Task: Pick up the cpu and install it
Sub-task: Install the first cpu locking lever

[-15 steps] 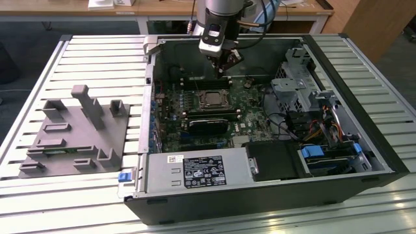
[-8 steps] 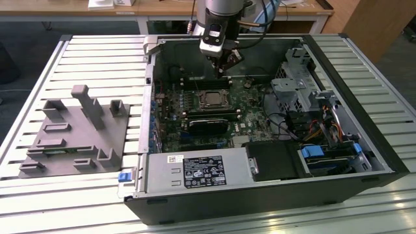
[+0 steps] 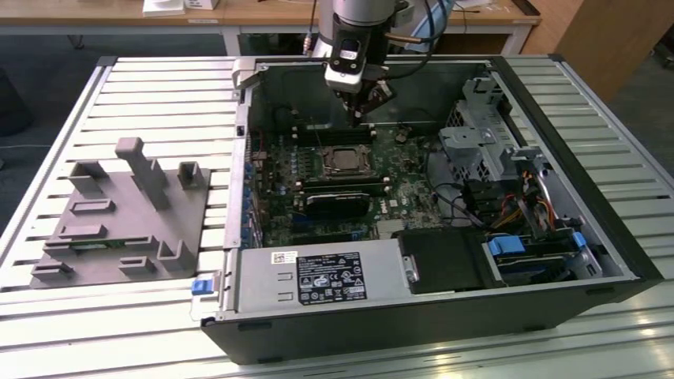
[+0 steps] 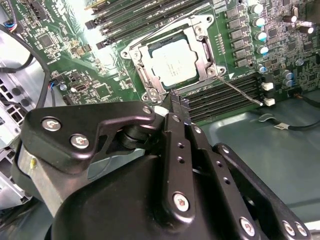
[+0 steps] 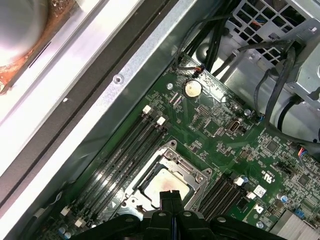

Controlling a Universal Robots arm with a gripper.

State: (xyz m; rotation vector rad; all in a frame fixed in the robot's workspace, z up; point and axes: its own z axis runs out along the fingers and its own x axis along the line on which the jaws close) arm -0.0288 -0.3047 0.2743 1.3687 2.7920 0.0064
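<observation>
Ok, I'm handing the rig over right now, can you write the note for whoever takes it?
Gripper: shut, holding nothing, above the motherboard near the socket, inside the open computer case.
cpu: lying flat in the socket, metal frame around it.
Done: the cpu is out of the gripper and in its socket.
Left: I cannot tell whether the frame is latched down; check that.
</observation>
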